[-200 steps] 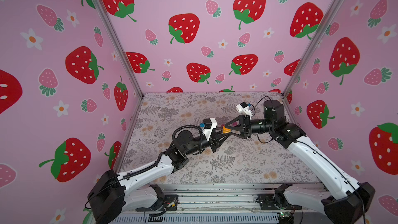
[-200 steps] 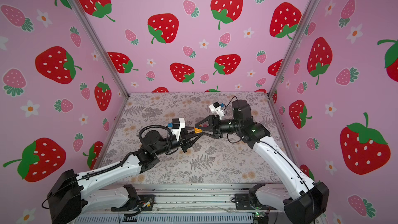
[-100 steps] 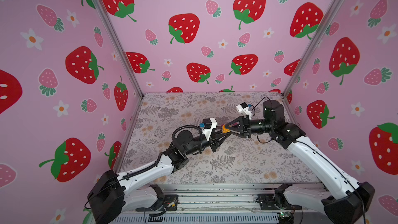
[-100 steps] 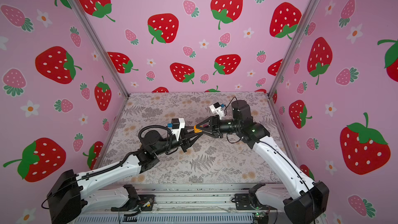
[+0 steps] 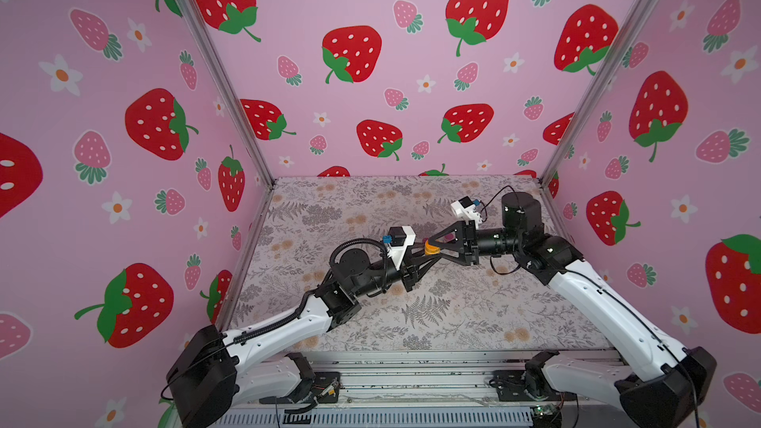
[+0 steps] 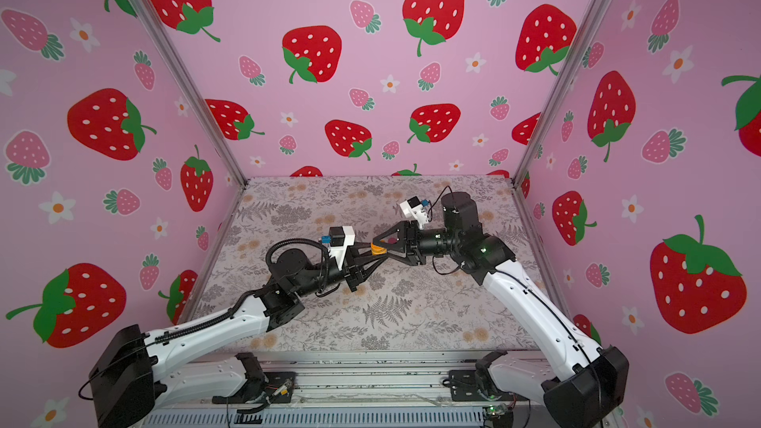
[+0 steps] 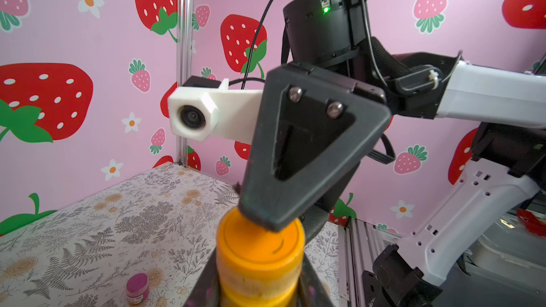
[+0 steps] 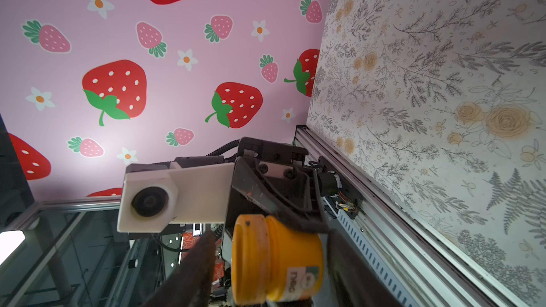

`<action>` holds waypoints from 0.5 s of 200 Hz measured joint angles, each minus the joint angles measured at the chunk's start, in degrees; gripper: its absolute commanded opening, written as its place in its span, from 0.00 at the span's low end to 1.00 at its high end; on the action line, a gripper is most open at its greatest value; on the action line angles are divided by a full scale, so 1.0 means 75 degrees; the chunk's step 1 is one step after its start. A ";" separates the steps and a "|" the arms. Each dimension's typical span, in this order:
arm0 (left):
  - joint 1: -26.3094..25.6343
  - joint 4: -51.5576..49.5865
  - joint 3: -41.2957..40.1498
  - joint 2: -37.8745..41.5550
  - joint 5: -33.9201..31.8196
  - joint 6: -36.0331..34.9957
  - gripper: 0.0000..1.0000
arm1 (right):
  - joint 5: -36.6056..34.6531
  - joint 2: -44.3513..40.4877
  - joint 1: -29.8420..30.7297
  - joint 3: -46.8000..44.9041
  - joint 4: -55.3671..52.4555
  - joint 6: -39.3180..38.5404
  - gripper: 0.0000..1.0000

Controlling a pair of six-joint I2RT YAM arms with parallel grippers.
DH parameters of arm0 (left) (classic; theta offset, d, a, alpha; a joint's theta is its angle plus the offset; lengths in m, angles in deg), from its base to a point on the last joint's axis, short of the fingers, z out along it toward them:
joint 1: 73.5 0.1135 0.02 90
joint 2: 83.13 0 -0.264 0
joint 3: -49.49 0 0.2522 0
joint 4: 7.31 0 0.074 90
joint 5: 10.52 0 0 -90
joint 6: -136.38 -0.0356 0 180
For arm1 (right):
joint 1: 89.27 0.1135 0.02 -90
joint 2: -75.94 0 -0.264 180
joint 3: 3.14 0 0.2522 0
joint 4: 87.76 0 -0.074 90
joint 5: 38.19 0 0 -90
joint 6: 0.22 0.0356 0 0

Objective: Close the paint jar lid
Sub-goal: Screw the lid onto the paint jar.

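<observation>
Holding jar [image 7: 260, 273] upright in mid-air over table [image 5: 453, 314], clamped tight in left gripper [image 5: 426, 252]. Lid [image 7: 251, 239] already on top; whether fully home, unclear. Straddled lid-to-base by right gripper [image 6: 379, 248]; cannot tell whether squeezing or slack. Risks cocking lid if pressed off-centre, or levering jar out of left grip and dropping it. Farther back, a pink jar [image 7: 137, 287] on table, well apart, blocking nothing.

Orange paint jar [image 5: 431, 247] above floral table [image 5: 473, 314], between left end effector [image 5: 427, 253] and right end effector [image 5: 433, 247]; both seemingly touching it
</observation>
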 measured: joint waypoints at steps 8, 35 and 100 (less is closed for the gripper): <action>0.0000 -0.0105 0.0000 0.0017 0.0017 0.0009 0.00 | -0.0017 -0.0023 0.0000 0.0050 -0.0178 -0.0154 0.76; 0.0108 -0.0382 0.0000 0.0122 0.0224 0.0093 0.00 | -0.0315 -0.0032 -0.0058 0.0714 -0.1431 -0.1212 0.81; 0.0519 -0.0784 0.0195 0.0303 0.1306 0.0449 0.00 | -0.1690 -0.0032 -0.0044 0.1961 -0.4290 -0.5770 0.78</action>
